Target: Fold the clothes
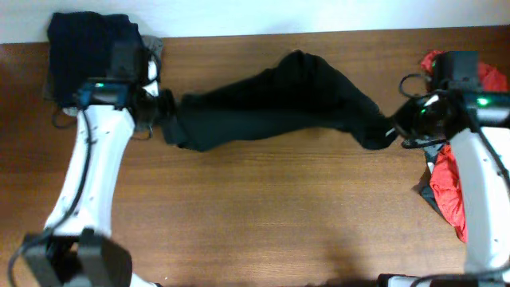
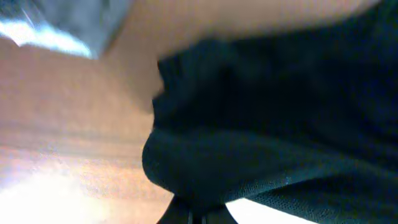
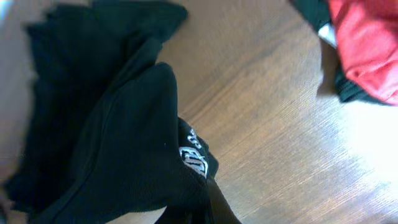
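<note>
Overhead, the black garment stretches across the far half of the desk. The left pincer clamps one end and the right pincer the other. A red garment lies at the right edge and a navy garment at the far left corner.

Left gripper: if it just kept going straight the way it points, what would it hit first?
The black garment. The left gripper points rightward in the overhead view, and the bunched cloth sits right against it, apparently pinched. Its blurred wrist view shows mostly fabric ahead.
</note>
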Robot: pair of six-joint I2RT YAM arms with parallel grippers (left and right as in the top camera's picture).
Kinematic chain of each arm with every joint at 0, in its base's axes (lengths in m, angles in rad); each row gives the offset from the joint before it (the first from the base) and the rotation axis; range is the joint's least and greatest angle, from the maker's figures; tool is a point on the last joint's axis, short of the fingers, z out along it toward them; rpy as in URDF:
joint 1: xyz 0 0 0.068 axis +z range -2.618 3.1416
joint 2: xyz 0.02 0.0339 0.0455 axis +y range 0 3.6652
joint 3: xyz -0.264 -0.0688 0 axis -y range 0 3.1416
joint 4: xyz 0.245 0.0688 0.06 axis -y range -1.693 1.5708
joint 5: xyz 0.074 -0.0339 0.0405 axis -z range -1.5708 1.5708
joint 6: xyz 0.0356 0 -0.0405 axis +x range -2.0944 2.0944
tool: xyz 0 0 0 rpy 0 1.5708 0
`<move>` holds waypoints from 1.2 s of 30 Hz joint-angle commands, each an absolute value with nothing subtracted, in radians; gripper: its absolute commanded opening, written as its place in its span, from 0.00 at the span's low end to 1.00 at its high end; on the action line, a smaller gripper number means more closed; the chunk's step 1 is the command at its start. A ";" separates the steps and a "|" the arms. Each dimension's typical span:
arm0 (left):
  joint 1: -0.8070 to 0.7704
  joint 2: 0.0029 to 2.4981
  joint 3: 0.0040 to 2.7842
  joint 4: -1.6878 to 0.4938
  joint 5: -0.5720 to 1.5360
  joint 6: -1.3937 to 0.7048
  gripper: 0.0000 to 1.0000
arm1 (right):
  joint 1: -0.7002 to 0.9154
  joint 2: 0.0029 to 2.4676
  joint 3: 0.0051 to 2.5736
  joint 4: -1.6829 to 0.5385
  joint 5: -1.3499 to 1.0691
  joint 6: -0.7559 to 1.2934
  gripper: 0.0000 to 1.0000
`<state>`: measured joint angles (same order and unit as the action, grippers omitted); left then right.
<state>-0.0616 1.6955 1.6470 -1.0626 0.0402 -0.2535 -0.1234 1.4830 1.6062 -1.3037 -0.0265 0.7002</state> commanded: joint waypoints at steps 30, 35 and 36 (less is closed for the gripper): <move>-0.176 1.241 1.868 -0.929 -0.241 -0.207 0.01 | 0.026 1.348 2.206 -1.373 0.148 0.583 0.04; -0.173 1.361 1.868 -0.782 -0.260 -0.156 0.01 | 0.026 1.438 2.206 -1.232 0.167 0.584 0.04; -0.171 1.390 1.868 -0.745 -0.264 -0.143 0.01 | 0.026 1.464 2.206 -1.201 0.173 0.583 0.04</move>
